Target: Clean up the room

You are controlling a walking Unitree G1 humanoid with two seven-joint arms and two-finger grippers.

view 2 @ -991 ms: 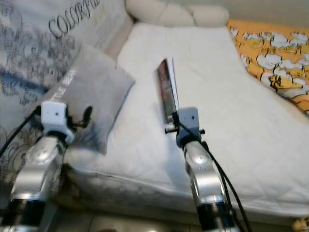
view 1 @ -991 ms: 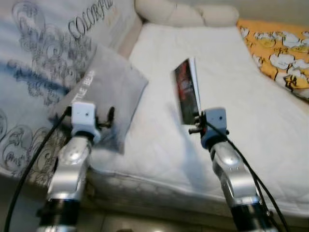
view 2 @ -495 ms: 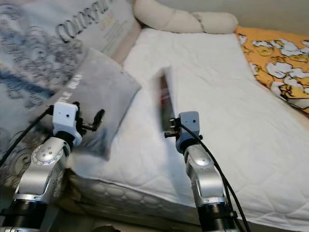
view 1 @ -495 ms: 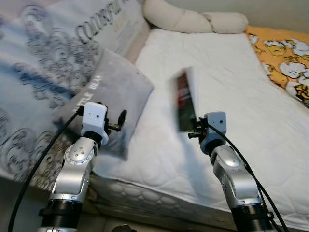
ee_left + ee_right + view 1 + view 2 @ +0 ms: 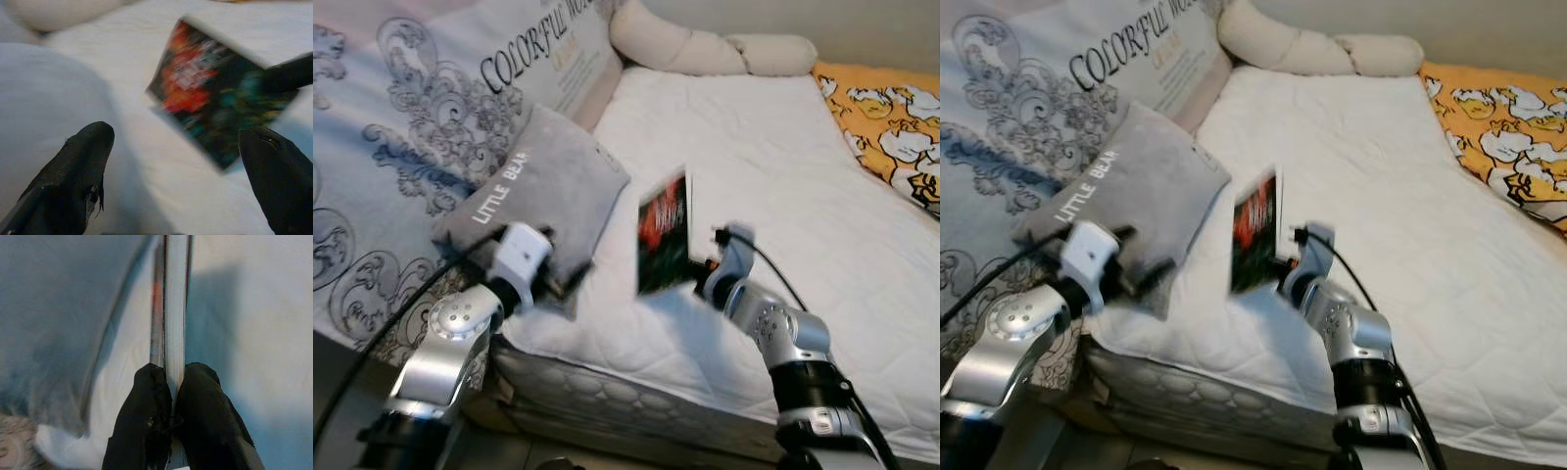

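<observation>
Book (image 5: 664,233) pinched upright at its lower edge by the right hand (image 5: 171,382), held above the bed (image 5: 783,157) at 3 o'clock of the grey pillow (image 5: 543,191); left hand (image 5: 181,171) gapes empty. Keeping the grip firm and the cover vertical should prevent slipping.

The grey pillow (image 5: 540,193) at near left reads "LITTLE BEAR". The patterned quilt (image 5: 431,127) behind it, far left, reads "COLORFUL". The book's (image 5: 664,233) cover print is too blurred to read.

Silver arms, black cables, black-fingered right claw (image 5: 171,382).
</observation>
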